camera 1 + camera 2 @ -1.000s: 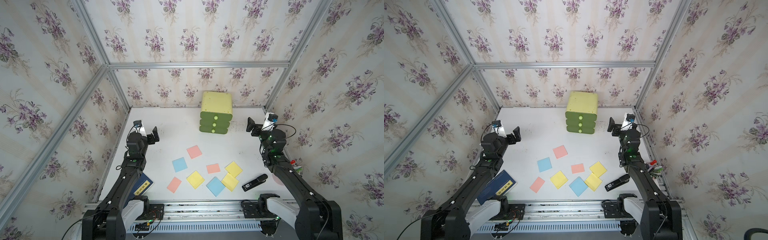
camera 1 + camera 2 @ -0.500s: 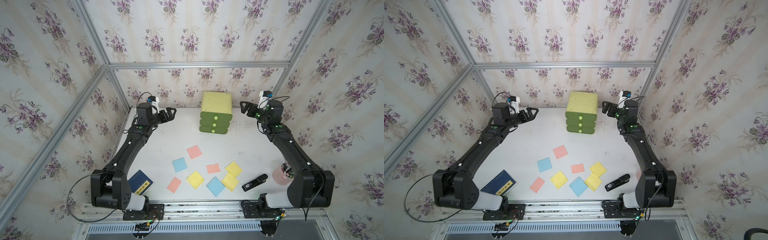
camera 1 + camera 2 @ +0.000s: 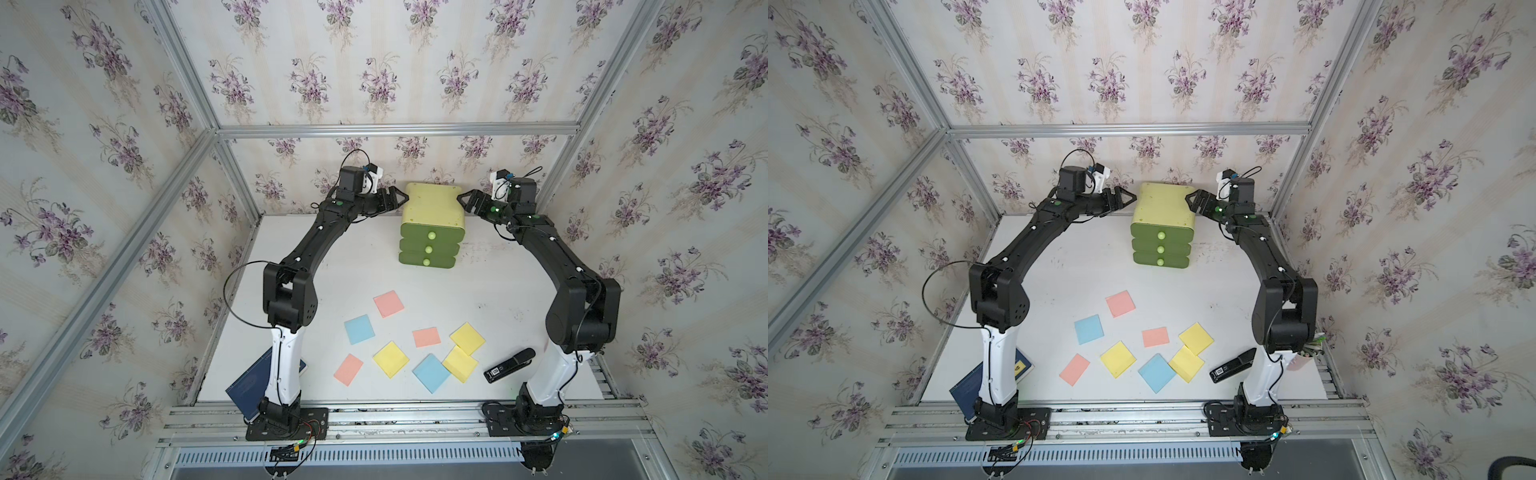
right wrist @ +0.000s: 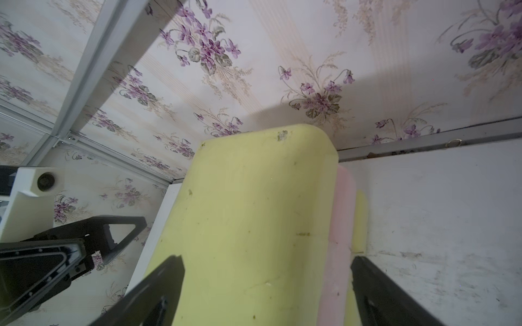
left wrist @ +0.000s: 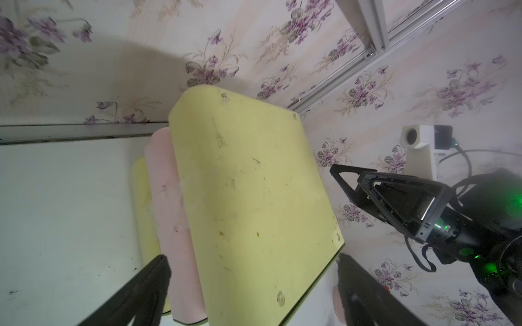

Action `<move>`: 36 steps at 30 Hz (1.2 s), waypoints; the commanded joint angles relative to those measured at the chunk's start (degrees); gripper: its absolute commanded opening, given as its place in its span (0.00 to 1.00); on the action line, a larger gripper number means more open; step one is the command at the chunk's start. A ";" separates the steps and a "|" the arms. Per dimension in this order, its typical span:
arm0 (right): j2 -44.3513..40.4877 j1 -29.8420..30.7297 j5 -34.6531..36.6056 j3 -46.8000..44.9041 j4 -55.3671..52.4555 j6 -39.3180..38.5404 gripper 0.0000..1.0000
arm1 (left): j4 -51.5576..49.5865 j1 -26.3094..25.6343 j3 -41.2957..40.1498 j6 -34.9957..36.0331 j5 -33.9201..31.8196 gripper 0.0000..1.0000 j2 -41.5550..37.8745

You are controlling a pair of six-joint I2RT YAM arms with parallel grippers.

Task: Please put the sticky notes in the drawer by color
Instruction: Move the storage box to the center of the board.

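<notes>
The drawer (image 3: pixel 432 208) is a pale yellow-green cabinet with three green fronts and round knobs, standing at the back of the table in both top views. My left gripper (image 3: pixel 397 198) is open against its left top edge. My right gripper (image 3: pixel 463 199) is open against its right top edge. In the left wrist view the cabinet (image 5: pixel 254 183) fills the gap of the left gripper (image 5: pixel 251 271), and in the right wrist view the cabinet (image 4: pixel 248 214) lies inside the right gripper (image 4: pixel 267 268). Several sticky notes lie flat near the front: pink (image 3: pixel 388 303), blue (image 3: pixel 359 329) and yellow (image 3: pixel 391 359).
A dark blue book (image 3: pixel 249 386) lies at the front left, behind the left arm's base. A black stapler (image 3: pixel 509 365) lies at the front right, and a pink cup (image 3: pixel 1302 360) stands behind the right arm. The back wall is close behind the cabinet.
Both arms have swung from the table's sides up to the back, ending on either side of the cabinet's top. Their jaws have narrowed slightly.
</notes>
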 commanded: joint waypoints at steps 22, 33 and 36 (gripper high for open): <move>5.40 5.88 -3.04 3.89 -9.30 -4.78 0.73 | -2.25 -4.19 -2.13 -0.11 -0.69 0.60 2.06; -1.65 8.60 -3.65 -3.74 -7.31 -4.64 0.72 | -0.17 -4.86 -13.67 1.21 -0.93 0.49 -7.69; -3.34 10.06 -3.35 -5.91 -6.96 -4.26 0.72 | 2.70 -5.15 -20.10 0.67 -1.17 0.48 -11.60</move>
